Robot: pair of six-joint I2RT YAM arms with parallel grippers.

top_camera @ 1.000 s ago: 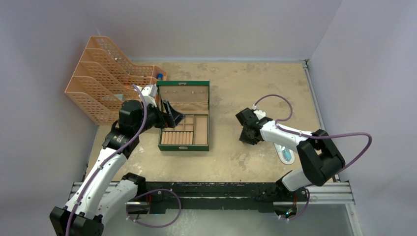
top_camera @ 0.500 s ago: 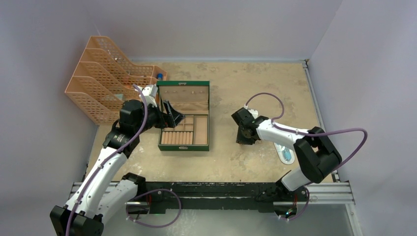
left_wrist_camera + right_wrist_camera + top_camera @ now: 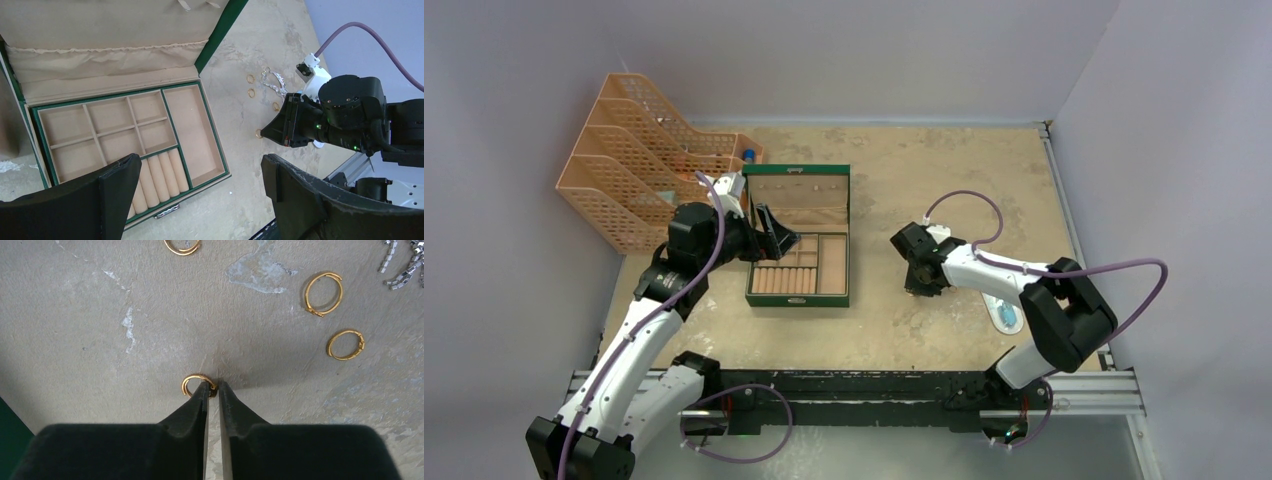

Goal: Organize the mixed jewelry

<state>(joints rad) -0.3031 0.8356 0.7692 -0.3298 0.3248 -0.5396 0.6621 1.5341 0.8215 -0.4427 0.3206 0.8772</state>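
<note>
On the table in the right wrist view lie several thin gold rings (image 3: 324,293), and a silvery chain tangle (image 3: 405,265) sits at the top right corner. My right gripper (image 3: 212,386) points down at the table, its tips pinched on the right rim of one gold ring (image 3: 192,380). In the left wrist view the same ring (image 3: 258,133) shows at the right gripper's tip, with the other rings (image 3: 251,93) and the chain (image 3: 272,81) beyond. My left gripper (image 3: 200,165) hangs wide open above the open green box (image 3: 212,132), holding nothing.
The green box (image 3: 799,255) has tan compartments and ring rolls, its lid leaning back. Orange file racks (image 3: 639,160) stand at the far left. A light-blue oval packet (image 3: 1005,313) lies by the right arm's elbow. The table's side rail runs along the right.
My right gripper has moved only slightly left, staying low at the table, and its jaws have narrowed onto a gold ring. The left arm has not moved.
</note>
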